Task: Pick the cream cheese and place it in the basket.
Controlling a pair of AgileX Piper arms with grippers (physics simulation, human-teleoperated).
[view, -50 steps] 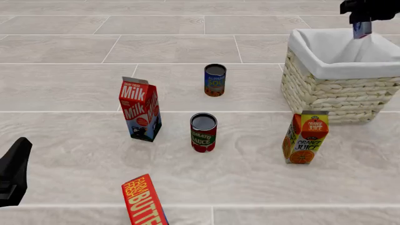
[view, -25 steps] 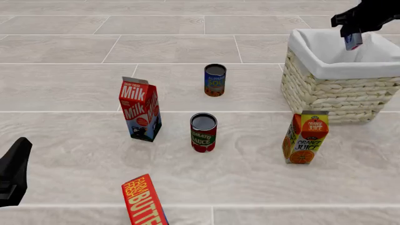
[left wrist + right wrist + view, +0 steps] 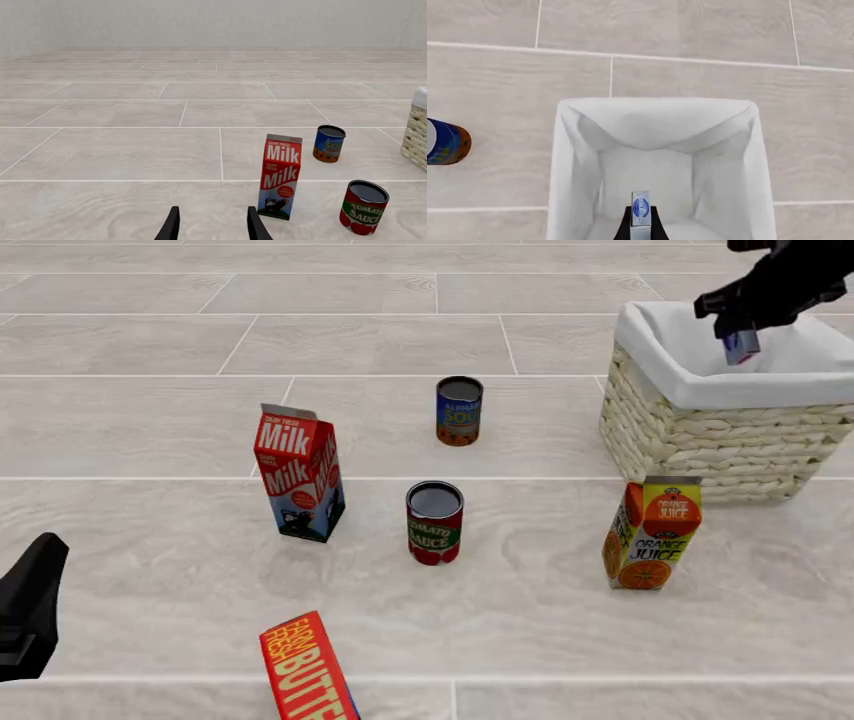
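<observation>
The cream cheese (image 3: 741, 344) is a small pale blue-white box held on edge in my right gripper (image 3: 738, 332), which is shut on it just above the basket's open top. The basket (image 3: 721, 430) is a cream wicker one with a white liner, at the right back of the table. In the right wrist view the cream cheese (image 3: 640, 210) hangs between the fingers over the basket's white lined inside (image 3: 654, 165). My left gripper (image 3: 212, 227) is open and empty, low near the table's front left, short of the milk carton (image 3: 280, 177).
A milk carton (image 3: 299, 473), a tomato sauce can (image 3: 434, 522) and a blue soup can (image 3: 459, 411) stand mid-table. An orange juice carton (image 3: 650, 533) stands just in front of the basket. A red butter box (image 3: 308, 668) lies at the front edge.
My right gripper has moved down and slightly left with the cream cheese, closer to the basket's opening. The left arm has not moved.
</observation>
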